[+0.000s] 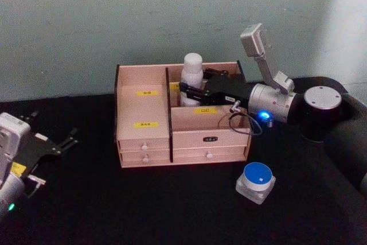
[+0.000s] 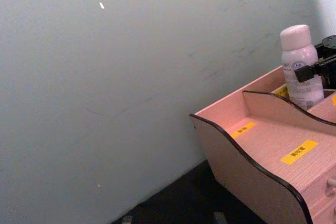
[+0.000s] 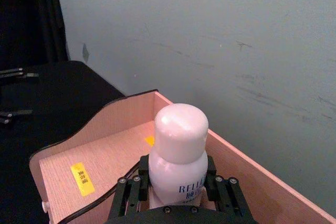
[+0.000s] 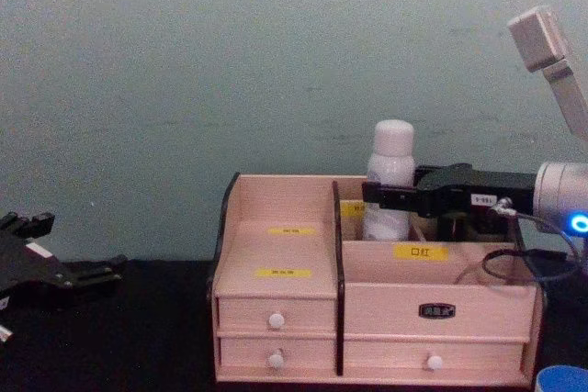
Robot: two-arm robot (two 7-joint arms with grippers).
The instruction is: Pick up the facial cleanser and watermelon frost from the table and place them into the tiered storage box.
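Closest to you, at the near left, the left pincer is parked low over the worktop with its fingers spread and nothing between them, well clear of the job so the other arm has room. On that black worktop the storage box stands against the wall with its drawers facing you, so its stepped compartments are open from above and a load can go in over the front wall. Your right arm reaches in from the right, level above the box's lower front tier, and the right pincer is opening around the body of the white bottle, which I take to be the facial cleanser. The bottle is upright inside the rear right compartment, just beside the centre divider, with the fingers on either side of it below its cap. Its base is hidden behind the compartment wall, so you cannot tell whether it already rests on the floor there. The blue-lidded tub, probably the watermelon frost, sits on the worktop near the box's right front corner, not yet picked.
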